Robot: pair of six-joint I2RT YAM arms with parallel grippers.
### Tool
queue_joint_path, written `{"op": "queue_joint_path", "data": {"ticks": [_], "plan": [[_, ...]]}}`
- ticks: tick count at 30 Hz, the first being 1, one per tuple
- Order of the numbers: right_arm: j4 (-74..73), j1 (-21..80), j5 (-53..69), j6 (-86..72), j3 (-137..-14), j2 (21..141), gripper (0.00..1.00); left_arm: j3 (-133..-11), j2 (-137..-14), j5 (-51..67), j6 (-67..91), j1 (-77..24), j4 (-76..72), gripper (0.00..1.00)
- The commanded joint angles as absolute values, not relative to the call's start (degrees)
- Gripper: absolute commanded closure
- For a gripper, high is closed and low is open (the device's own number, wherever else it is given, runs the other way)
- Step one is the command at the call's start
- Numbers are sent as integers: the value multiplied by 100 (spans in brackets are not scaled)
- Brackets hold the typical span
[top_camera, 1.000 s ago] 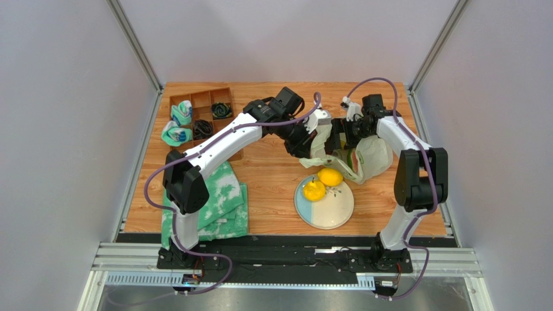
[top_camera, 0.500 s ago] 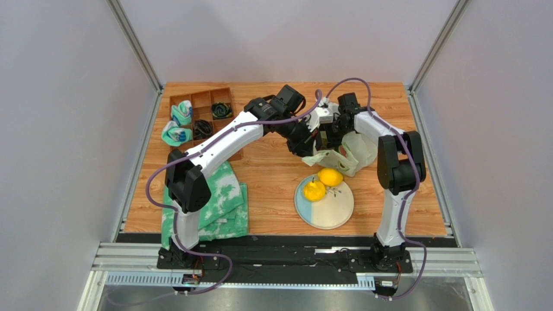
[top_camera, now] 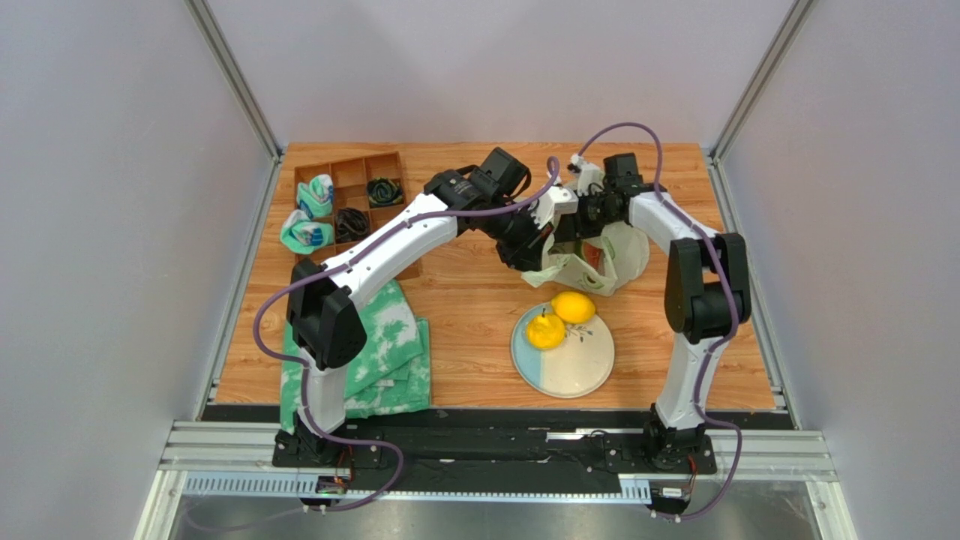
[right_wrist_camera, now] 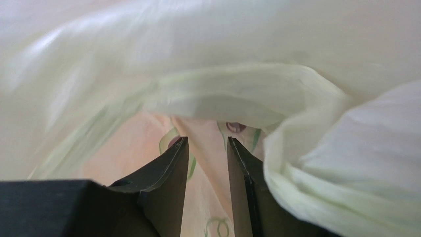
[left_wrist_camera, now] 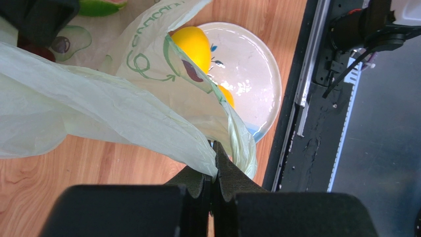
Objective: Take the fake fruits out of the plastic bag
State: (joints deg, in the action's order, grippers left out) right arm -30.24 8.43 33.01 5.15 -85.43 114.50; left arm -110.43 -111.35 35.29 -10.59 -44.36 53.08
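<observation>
Bag (left_wrist_camera: 99,108) film is pinched in the left gripper (left_wrist_camera: 214,165), whose jaws are clamped tight on a fold at the bag's edge. From that fold the bag billows away beyond the fingertips, over the table (left_wrist_camera: 99,165), and one flap hangs in front of the plate (left_wrist_camera: 252,64).

On the plate lie a lemon (left_wrist_camera: 192,44) and a second yellow fruit (left_wrist_camera: 226,96), both outside the bag. The second is half hidden behind the film. A watermelon slice (left_wrist_camera: 99,7) shows at the far end of the bag. It sits inside the film.

The right gripper (right_wrist_camera: 207,148) is pushed in among the bag's folds. Its jaws stand partly apart with nothing in the gap. Pale film arches above it and bulges on its right, and printed film lies just past the tips.
</observation>
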Motion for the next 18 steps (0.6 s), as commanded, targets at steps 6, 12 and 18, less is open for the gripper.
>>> {"op": "queue_joint_path", "data": {"ticks": [6,12,18], "plan": [[-4173,211,4034,1808,-8034,9406,67,-11496,-11311,3120,-1081,-4368,5212,100],[-4342,150,2782,2109,-7015,8903,59,-11374,-11162,3024,-1257,-4316,5229,100],[-4192,-1471,1855,1749,-6661,8947,58,-12021,-11521,2971,-1345,-4315,5054,100]]}}
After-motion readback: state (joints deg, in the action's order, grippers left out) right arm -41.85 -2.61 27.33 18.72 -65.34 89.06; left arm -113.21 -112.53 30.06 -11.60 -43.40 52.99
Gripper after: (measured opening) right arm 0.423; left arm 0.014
